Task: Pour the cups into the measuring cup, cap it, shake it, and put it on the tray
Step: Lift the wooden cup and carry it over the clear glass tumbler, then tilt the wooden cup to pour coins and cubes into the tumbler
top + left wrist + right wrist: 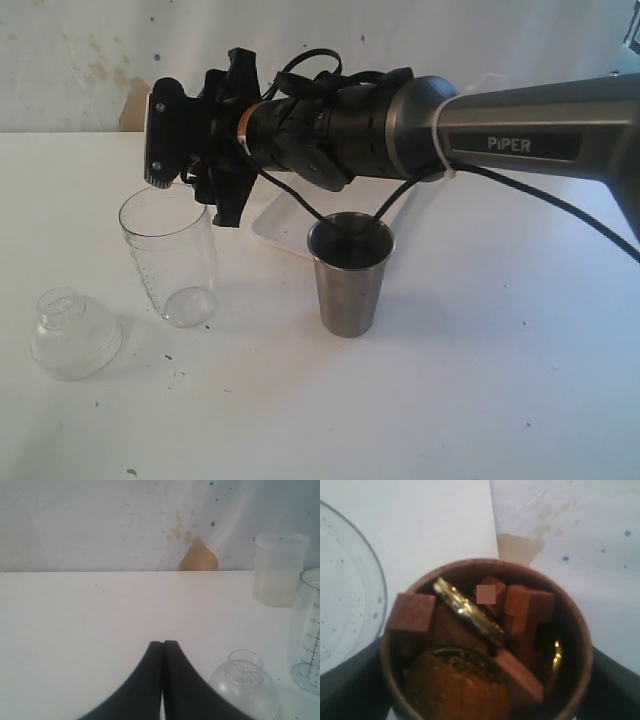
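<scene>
I am gripping the rounded brown wooden cup [470,564] in the right hand [482,685] beside the tall clear measuring cylinder [170,250]; left hand [163,647] closed, empty. Misaligned tilting risks wooden cubes [412,612] missing the rim.

Domed cap [75,333] at 8 o'clock of measuring cup [168,255], steel tumbler [350,275] at 3 o'clock, tray [275,228] behind tumbler at 11 o'clock, blocks [412,612] and coins [465,610] in wooden cup [470,566].
</scene>
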Action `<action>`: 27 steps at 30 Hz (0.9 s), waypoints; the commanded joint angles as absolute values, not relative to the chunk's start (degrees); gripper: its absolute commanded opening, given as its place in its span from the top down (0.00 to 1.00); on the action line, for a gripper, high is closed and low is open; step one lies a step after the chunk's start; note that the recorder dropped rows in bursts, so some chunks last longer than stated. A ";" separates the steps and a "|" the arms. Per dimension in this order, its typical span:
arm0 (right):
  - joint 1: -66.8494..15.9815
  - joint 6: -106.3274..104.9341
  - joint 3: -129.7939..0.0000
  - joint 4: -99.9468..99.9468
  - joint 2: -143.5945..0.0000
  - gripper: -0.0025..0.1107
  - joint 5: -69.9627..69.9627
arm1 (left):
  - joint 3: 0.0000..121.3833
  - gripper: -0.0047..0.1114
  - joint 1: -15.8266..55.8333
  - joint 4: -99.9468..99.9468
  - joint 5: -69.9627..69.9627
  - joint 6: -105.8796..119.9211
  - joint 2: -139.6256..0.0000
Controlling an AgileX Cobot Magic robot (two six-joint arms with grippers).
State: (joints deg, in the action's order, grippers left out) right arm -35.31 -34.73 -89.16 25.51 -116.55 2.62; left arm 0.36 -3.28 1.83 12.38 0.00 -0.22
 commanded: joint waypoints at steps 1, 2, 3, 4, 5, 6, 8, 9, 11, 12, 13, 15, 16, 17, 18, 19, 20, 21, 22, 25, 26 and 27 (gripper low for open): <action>-35.31 -37.91 -89.57 25.56 -115.96 0.98 -2.06 | 0.00 0.96 -3.24 1.77 11.67 0.00 0.00; -35.31 -37.91 -89.57 25.56 -115.96 0.98 -2.94 | 0.00 0.96 -3.24 1.77 11.67 0.00 0.00; -35.31 -37.91 -89.57 25.56 -115.96 0.98 -3.57 | 0.00 0.96 -3.24 1.77 11.67 0.00 0.00; -35.31 -37.99 -89.57 25.56 -115.96 0.98 -4.30 | 0.00 0.96 -3.24 1.77 11.67 0.00 0.00; -35.31 -39.08 -89.57 25.56 -115.96 0.98 -4.57 | 0.00 0.96 -3.24 1.77 11.67 0.00 0.00; -35.31 -40.49 -89.57 25.56 -115.96 0.98 -4.87 | 0.00 0.96 -3.24 1.77 11.67 0.00 0.00; -35.31 -43.61 -89.57 25.56 -115.96 0.98 -4.86 | 0.00 0.96 -3.24 1.77 11.67 0.00 0.00; -35.36 -44.76 -89.57 25.56 -115.96 0.98 -4.86 | 0.00 0.96 -3.24 1.77 11.67 0.00 0.00; -35.36 -47.07 -89.57 25.56 -115.96 0.98 -4.86 | 0.00 0.96 -3.24 1.77 11.67 0.00 0.00; -35.36 -47.81 -89.57 25.56 -115.96 0.98 -4.86 | 0.00 0.96 -3.24 1.77 11.67 0.00 0.00; -35.36 -48.54 -89.57 25.56 -115.96 0.98 -4.86 | 0.00 0.96 -3.24 1.77 11.67 0.00 0.00; -35.36 -49.57 -89.57 25.56 -115.96 0.98 -4.86 | 0.00 0.96 -3.24 1.77 11.67 0.00 0.00; -35.36 -50.00 -89.57 25.56 -115.96 0.98 -4.86 | 0.00 0.96 -3.24 1.77 11.67 0.00 0.00; -35.36 -50.79 -89.57 25.56 -115.96 0.98 -4.86 | 0.00 0.96 -3.24 1.77 11.67 0.00 0.00; -35.36 -51.59 -89.57 25.56 -115.96 0.98 -4.86 | 0.00 0.96 -3.24 1.77 11.67 0.00 0.00; -35.36 -52.74 -89.57 25.56 -115.96 0.98 -4.86 | 0.00 0.96 -3.24 1.77 11.67 0.00 0.00; -35.45 -53.38 -89.57 25.56 -115.96 0.98 -4.86 | 0.00 0.96 -3.24 1.77 11.67 0.00 0.00; -35.45 -54.30 -89.57 25.56 -115.96 0.98 -4.86 | 0.00 0.96 -3.24 1.77 11.67 0.00 0.00; -35.60 -55.13 -89.57 25.56 -115.96 0.98 -4.86 | 0.00 0.96 -3.24 1.77 11.67 0.00 0.00; -35.96 -57.40 -89.57 25.56 -115.96 0.98 -4.86 | 0.00 0.96 -3.24 1.77 11.67 0.00 0.00; -36.19 -58.39 -89.57 25.56 -115.96 0.98 -4.86 | 0.00 0.96 -3.24 1.77 11.67 0.00 0.00; -36.47 -59.55 -89.57 25.56 -115.96 0.98 -4.86 | 0.00 0.96 -3.24 1.77 11.67 0.00 0.00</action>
State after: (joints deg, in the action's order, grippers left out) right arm -35.71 -56.63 -89.16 25.61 -116.55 -3.22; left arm 0.36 -3.28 1.83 12.38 0.00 -0.22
